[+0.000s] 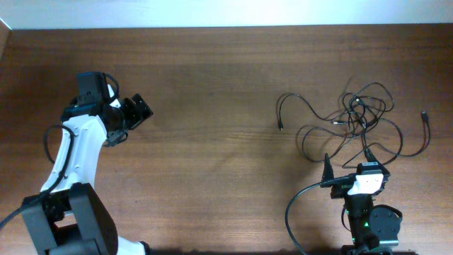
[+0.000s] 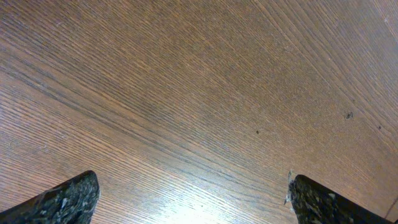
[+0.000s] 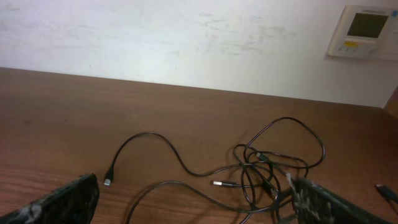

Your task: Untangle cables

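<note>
The cables (image 1: 357,113) lie in one loose sprawl straight ahead of the right gripper (image 1: 347,164). Its fingers stand wide apart with nothing between them, tips well above the near loops. The sprawl's long axis runs across that gripper's reach, with the knot at its middle. The left gripper (image 1: 138,112), also spread wide and empty, is well apart from the cables, so the right arm is nearer. There is one tangle; at least four free ends show, one plug end (image 1: 281,127) trailing toward the left arm. The cables number at least two; more I cannot tell.
</note>
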Robot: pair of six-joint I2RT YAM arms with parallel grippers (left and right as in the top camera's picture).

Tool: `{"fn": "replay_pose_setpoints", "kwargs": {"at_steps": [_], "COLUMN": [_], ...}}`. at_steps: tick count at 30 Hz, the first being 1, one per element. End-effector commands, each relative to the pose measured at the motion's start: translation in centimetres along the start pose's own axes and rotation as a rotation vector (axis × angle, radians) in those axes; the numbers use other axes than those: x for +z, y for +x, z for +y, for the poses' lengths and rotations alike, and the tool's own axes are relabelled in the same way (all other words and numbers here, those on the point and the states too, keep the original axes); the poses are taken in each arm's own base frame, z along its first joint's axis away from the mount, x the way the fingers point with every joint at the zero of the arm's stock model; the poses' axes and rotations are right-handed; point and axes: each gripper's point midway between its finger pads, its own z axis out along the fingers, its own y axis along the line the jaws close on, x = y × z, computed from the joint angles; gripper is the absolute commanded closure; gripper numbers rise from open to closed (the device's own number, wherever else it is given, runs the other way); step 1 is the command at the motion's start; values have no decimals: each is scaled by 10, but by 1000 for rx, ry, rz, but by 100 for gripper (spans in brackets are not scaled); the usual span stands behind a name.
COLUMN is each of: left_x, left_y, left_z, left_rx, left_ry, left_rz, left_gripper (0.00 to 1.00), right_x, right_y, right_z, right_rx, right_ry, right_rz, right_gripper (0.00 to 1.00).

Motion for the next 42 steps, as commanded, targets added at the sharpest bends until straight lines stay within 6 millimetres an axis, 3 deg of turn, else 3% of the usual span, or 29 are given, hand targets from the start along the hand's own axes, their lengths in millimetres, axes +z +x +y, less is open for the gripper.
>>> {"fn": "replay_pose_setpoints", "kwargs": {"at_steps": [1,32,35,39,40,42], "left_x": [1,4,9,15,15,15], "left_y": [2,4,29,83,106,131], "left_z": [0,-1,-37,-96,-115,-132], "left_rx": [-10,-5,101,294,367,446], "left_ry": [4,3,31,84,104,113], "left_rz": [6,15,52,120,147,164], "left_gripper": [1,1,1,1,1,1], "right_x": [0,0,0,0,0,0], "right_y": [3,3,3,3,3,3], "right_z": [-2,-2,-2,-2,-2,-2], "right_rx": [8,8,8,8,8,8], "right_ry": [14,14,14,14,14,14], "right_rz": [5,5,5,5,5,5], "right_gripper": [2,2,2,2,2,2]}}
